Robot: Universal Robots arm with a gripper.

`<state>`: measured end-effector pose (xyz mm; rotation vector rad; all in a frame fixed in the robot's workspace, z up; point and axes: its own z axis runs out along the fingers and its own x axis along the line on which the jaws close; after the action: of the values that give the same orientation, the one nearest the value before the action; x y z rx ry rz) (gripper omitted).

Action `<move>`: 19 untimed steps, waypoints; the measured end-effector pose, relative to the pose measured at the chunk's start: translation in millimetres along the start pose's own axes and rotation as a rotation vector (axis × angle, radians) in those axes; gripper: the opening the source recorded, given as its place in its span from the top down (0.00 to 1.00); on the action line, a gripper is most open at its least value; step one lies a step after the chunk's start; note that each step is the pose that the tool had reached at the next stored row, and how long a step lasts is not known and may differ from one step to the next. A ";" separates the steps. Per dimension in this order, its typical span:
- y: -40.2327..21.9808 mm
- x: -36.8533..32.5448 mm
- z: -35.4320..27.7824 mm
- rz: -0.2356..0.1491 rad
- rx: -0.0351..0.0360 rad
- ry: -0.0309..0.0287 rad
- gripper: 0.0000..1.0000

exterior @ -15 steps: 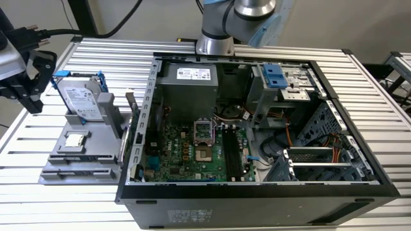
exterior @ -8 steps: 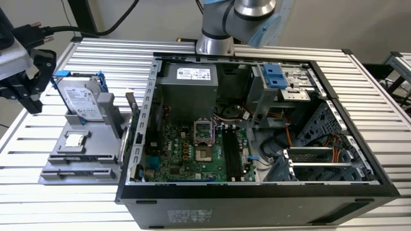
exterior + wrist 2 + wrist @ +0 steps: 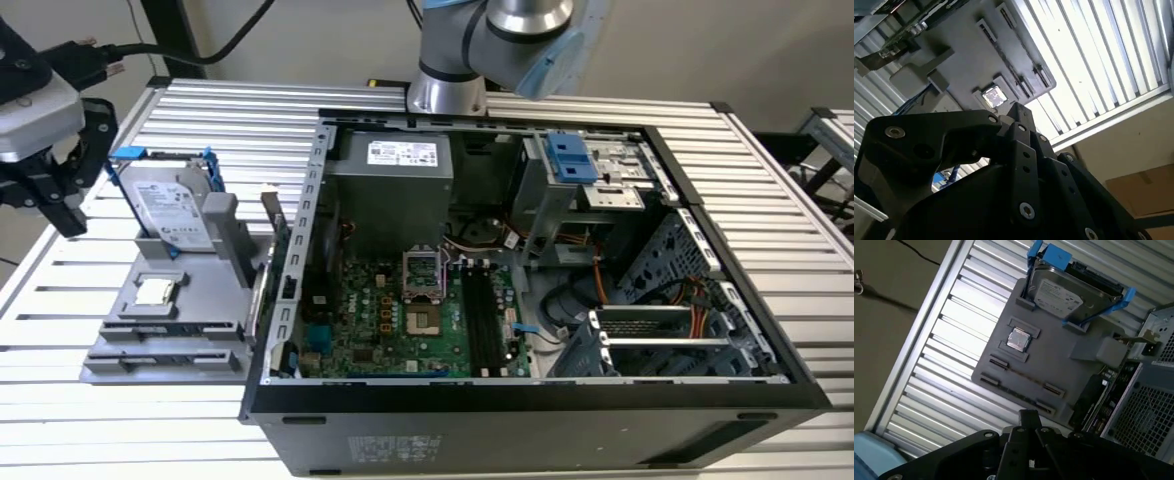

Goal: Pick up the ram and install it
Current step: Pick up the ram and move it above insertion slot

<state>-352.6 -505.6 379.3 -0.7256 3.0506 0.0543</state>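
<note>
The gripper (image 3: pixel 67 222) hung over the slatted aluminium table (image 3: pixel 774 170), at the exterior view's left of the grey parts tray (image 3: pixel 134 335) and apart from it. In both wrist views its linkages converged to a single tip (image 3: pixel 1019 109) (image 3: pixel 1029 415), so the jaws looked clenched together with nothing between them.

The ram (image 3: pixel 275 225) stood on edge in the long slotted holders at the tray's near end in the exterior view. In the first wrist view it showed as a narrow strip below the processor chip. In the second wrist view it showed near the tray's right edge.

On the tray, the hard drive (image 3: pixel 171 205) leaned in its blue bracket. The small square processor chip (image 3: pixel 158 291) lay flat in a recess nearer the tray's middle. Inside the case, the motherboard (image 3: pixel 387 320) lay exposed, its long black memory slots (image 3: pixel 483 320) beside the processor socket. The arm (image 3: pixel 507 30) rose behind the case.
</note>
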 end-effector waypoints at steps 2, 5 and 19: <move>0.0 0.0 0.0 -0.035 -0.0004 0.0013 1.00; 0.0 0.0 0.0 -0.086 -0.0008 0.0030 1.00; 0.0 0.0 0.0 -0.313 -0.0020 0.0114 1.00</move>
<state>-352.6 -505.7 379.3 -1.1952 2.9058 0.0514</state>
